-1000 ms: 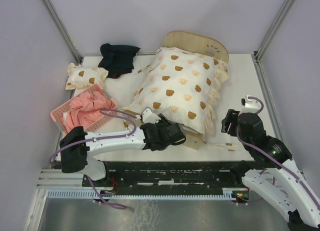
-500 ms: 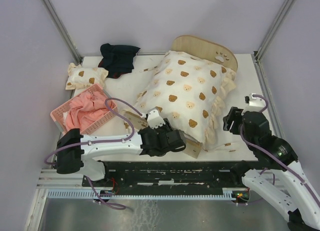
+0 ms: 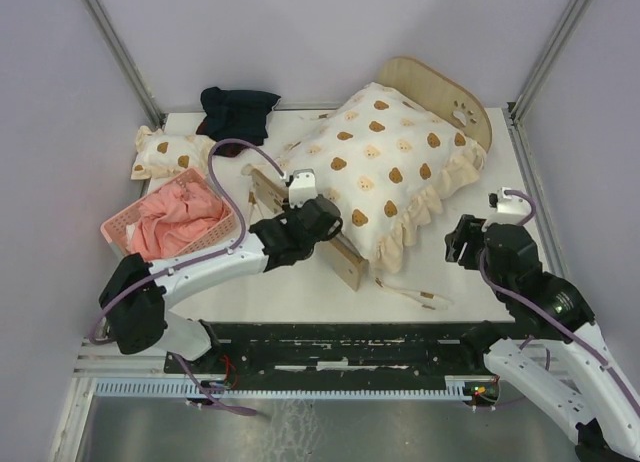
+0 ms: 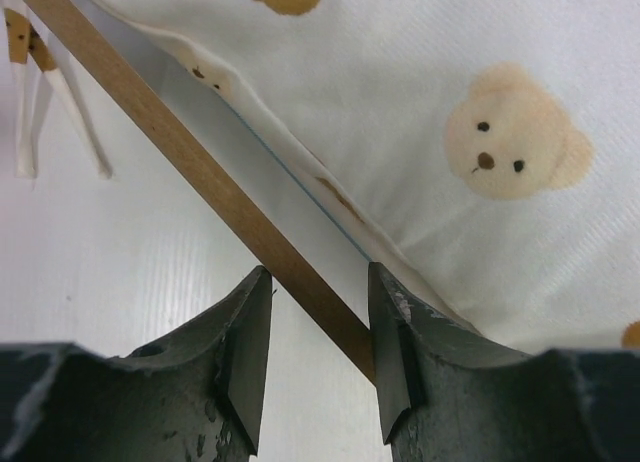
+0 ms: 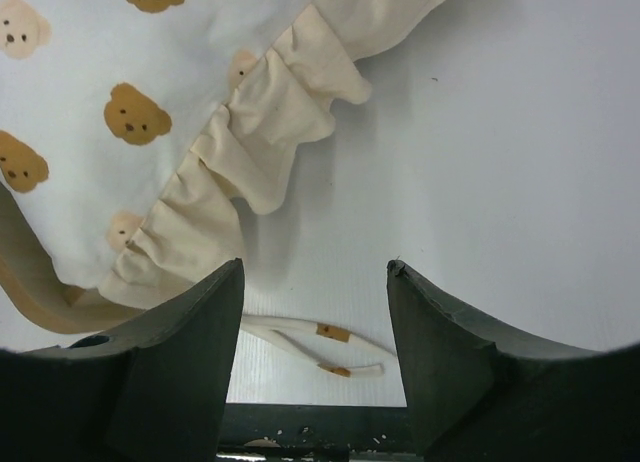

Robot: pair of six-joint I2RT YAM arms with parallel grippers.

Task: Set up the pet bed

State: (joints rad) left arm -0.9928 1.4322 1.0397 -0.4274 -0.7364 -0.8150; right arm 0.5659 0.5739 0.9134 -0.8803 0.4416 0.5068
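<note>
Footboard (image 4: 190,162) in left gripper (image 4: 316,282)

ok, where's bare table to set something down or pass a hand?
Bare: near strip of table between the foot of the pet bed and the front edge, left of the loose ties; right side between the quilt frill and table edge, past the right tool. Crowded: back-left (dark cloth, small pillow, pink basket) and centre, where the left tool sits at the bed.
</note>
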